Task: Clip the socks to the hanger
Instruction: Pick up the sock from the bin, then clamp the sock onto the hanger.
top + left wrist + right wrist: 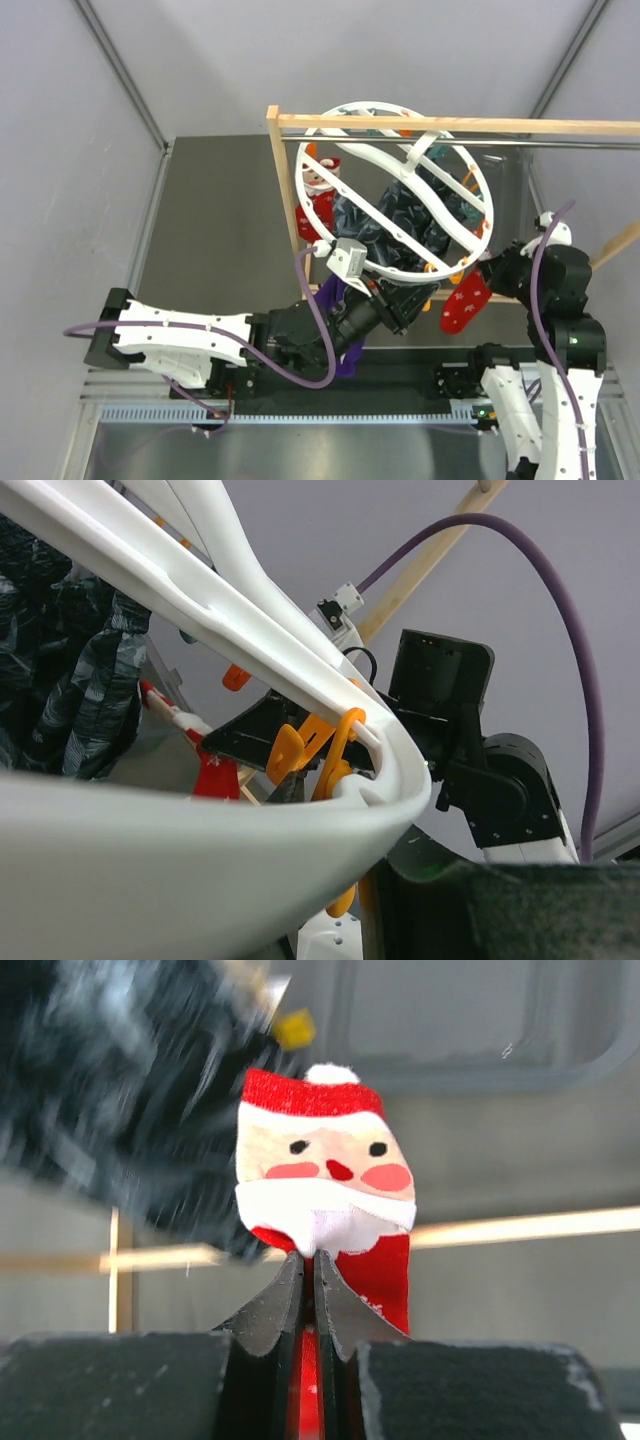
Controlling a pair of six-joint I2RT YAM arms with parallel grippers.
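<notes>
From above, the hanger [400, 190] hangs tilted on the wooden rack [285, 180], with a dark garment [385, 225] and a Santa sock [320, 195] on it. The left gripper [405, 298] is under the near rim. The right gripper [488, 275] holds a red sock [466, 303] just below the rim. The left wrist view shows the rim and an orange clip [300, 750] very close; I cannot tell how its jaws stand. In the right wrist view the jaws are almost together, with red fabric pinched between them.

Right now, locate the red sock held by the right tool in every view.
Top external: red sock at lower right, below the hanger rim.
Left wrist: red patch left of centre, possibly it; cannot tell.
Right wrist: centre, pinched by the right tool.
Shared landmark: dark patterned garment, left in both wrist views.
</notes>
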